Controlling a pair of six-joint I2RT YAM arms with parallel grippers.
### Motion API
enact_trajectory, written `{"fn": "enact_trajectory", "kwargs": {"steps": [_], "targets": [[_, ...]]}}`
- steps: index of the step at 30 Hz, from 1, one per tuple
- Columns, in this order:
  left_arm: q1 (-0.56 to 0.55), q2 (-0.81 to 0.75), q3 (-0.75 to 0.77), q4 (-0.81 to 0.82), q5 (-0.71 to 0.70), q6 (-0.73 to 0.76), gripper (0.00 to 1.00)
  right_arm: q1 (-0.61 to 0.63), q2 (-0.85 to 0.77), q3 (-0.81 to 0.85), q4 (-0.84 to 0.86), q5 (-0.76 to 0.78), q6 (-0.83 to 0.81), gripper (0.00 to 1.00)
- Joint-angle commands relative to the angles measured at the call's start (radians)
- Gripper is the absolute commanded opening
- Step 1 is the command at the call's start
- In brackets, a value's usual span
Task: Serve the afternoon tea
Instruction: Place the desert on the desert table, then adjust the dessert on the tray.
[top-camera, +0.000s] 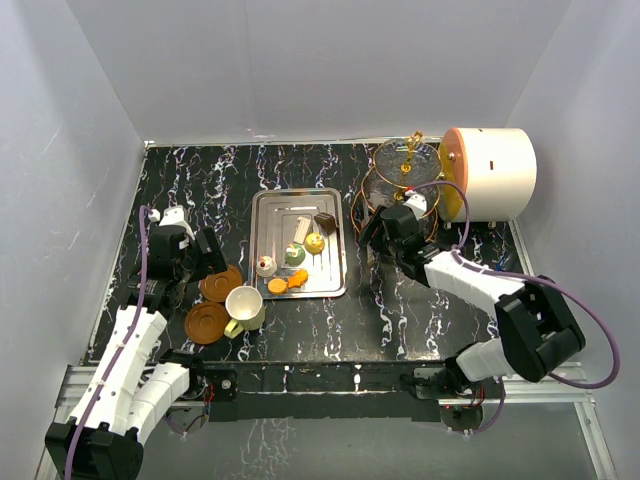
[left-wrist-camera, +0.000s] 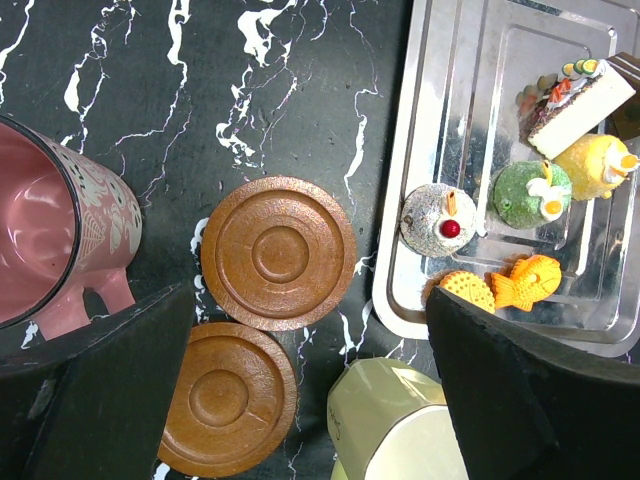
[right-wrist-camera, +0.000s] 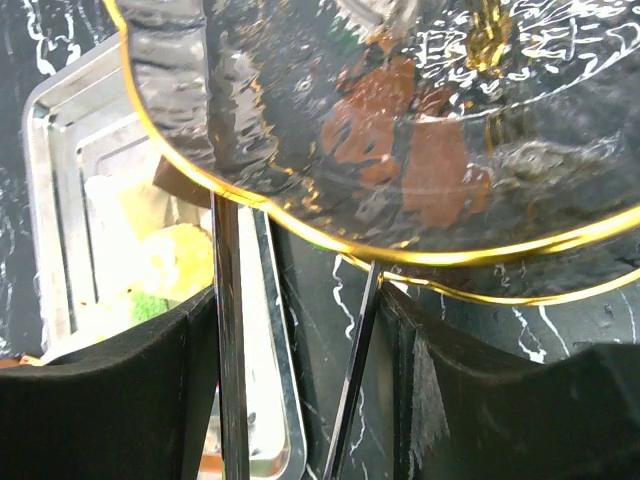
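1. At the far right corner of the bench stands the three-tier glass stand (top-camera: 405, 165), just beside the big white cylinder (top-camera: 490, 175). Your right tool (top-camera: 385, 228) is pushed in at the stand's near left side.
2. Right tool: the jaws are parted about halfway, with the two arms of a pair of metal tongs between them. I cannot tell whether they press the tongs or only straddle them.
3. Left tool (left-wrist-camera: 300, 340): spread wide and holding nothing, it hovers over the two brown saucers (left-wrist-camera: 278, 253) toward the near left corner.
4. The cakes (left-wrist-camera: 530, 195) lie on the steel tray (top-camera: 257, 245) mid-bench. The cream cup (left-wrist-camera: 400, 420) sits off the tray's near left corner, and the pink cup (left-wrist-camera: 45, 240) sits left of the saucers.
5. Risk on the right: if you swing sideways or lift with the tongs caught in the stand, you will likely drag or tip the stand into the cylinder or toward the tray. Back out along the line of the jaws.
6. Risk on the left: the pink cup is close by one finger and the cream cup is close by the other, so a careless descent could clip either. The saucers lie edge to edge, so gripping one may shove the other.
7. Views: the right wrist camera best shows the tongs' arms between the jaws. Only the left wrist camera shows the pink cup, which the overhead view hides under the arm. Only the overhead view shows how near the stand is to the cylinder.
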Motion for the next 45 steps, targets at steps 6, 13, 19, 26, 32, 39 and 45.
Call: {"fn": "enact_trajectory", "kwargs": {"steps": [6,13,19,26,32,39,45], "targets": [[-0.003,-0.002,-0.002,0.011,0.01,0.01,0.99,-0.005,-0.13,-0.02,-0.083,-0.162,-0.008,0.51],[-0.003,-0.003,-0.002,0.009,0.01,0.01,0.99,-0.005,-0.183,0.002,-0.164,-0.252,-0.043,0.49],[-0.003,-0.008,0.001,0.006,0.003,0.007,0.99,-0.005,-0.233,0.016,-0.241,-0.246,-0.059,0.48],[-0.003,-0.012,0.001,0.005,0.001,0.007,0.99,-0.005,-0.253,0.091,-0.331,-0.298,-0.09,0.47],[-0.003,-0.016,0.001,0.003,-0.004,0.006,0.99,-0.005,-0.272,0.212,-0.45,-0.418,-0.159,0.47],[-0.003,-0.022,0.004,0.002,-0.008,0.007,0.99,-0.005,-0.282,0.322,-0.551,-0.496,-0.202,0.47],[-0.003,-0.024,0.005,0.0,-0.011,0.007,0.99,-0.004,-0.251,0.39,-0.605,-0.547,-0.221,0.47]]}}
